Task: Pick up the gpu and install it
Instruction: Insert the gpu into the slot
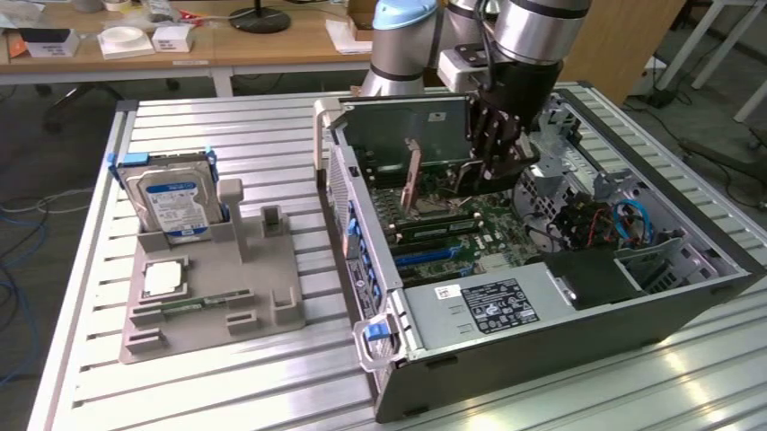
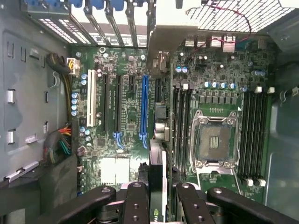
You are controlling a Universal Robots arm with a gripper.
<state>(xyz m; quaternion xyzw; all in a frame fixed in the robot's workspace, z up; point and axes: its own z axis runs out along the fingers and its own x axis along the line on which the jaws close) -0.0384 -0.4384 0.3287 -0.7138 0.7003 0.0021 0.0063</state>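
We have the slatted bench [image 1: 240,126] carrying the open computer case [image 1: 623,310], which lies on its side with the motherboard [image 2: 224,60] facing up. The arm reaches down into the case, and the end effector [image 1: 498,184] hangs above the board, clenched on the gpu [image 2: 159,186]. In the wrist view the card sits between the fingers [image 2: 136,200], seen edge-on as a slim black-and-pale strip.

What matters is how that edge lies against the long blue slot [image 2: 144,107]. The card's long axis runs parallel to the slot. The card lies straight below the end effector, and its edge appears just beside the slot, on the side of the processor socket [image 2: 212,140], rather than over it. We judge that offset to be partly a matter of viewing angle.

The card's lower edge and connector are hidden behind its own top edge, so we cannot tell how far it stands clear of the board. In the exterior view a thin brownish slab [image 1: 414,175] stands upright at the exterior view's left of the end effector. We cannot tell whether it belongs to the card.
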